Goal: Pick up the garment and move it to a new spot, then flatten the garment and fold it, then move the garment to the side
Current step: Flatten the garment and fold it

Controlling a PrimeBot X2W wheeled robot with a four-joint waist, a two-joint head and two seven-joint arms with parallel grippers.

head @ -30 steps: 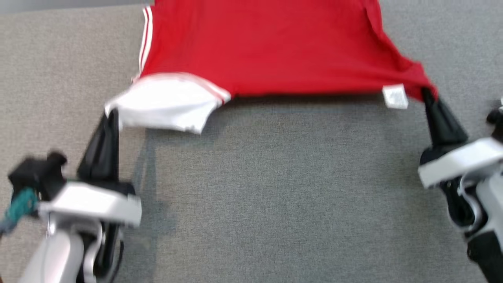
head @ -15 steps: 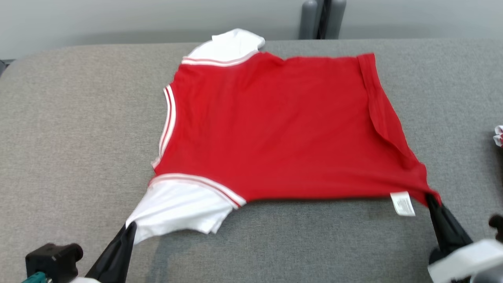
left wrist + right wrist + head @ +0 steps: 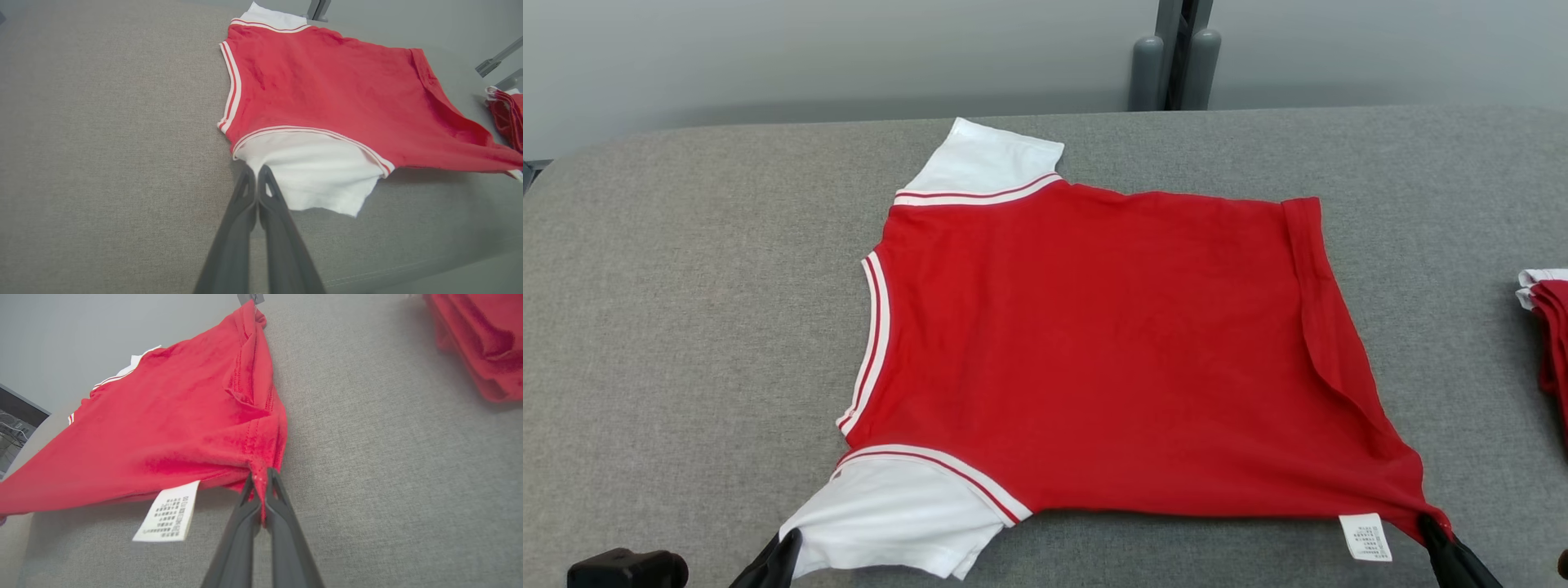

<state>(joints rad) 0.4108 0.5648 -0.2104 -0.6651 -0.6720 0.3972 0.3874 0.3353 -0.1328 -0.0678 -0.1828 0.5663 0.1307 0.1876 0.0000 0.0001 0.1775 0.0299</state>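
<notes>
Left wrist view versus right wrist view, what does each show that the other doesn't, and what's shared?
Left wrist view: the left end effector shut on the edge of the white sleeve. Right wrist view: the right end effector shut on the garment at its red hem corner, with the care label hanging beside it. Both: the red garment spread on the grey surface, and a stack of red garments off to the side.

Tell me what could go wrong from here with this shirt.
The left gripper pinches only the edge of the white sleeve; it may slip out when pulled.
The hem is flipped over near the right gripper; folding now could trap that crease.
Dragging rightward could disturb the folded stack.
</notes>
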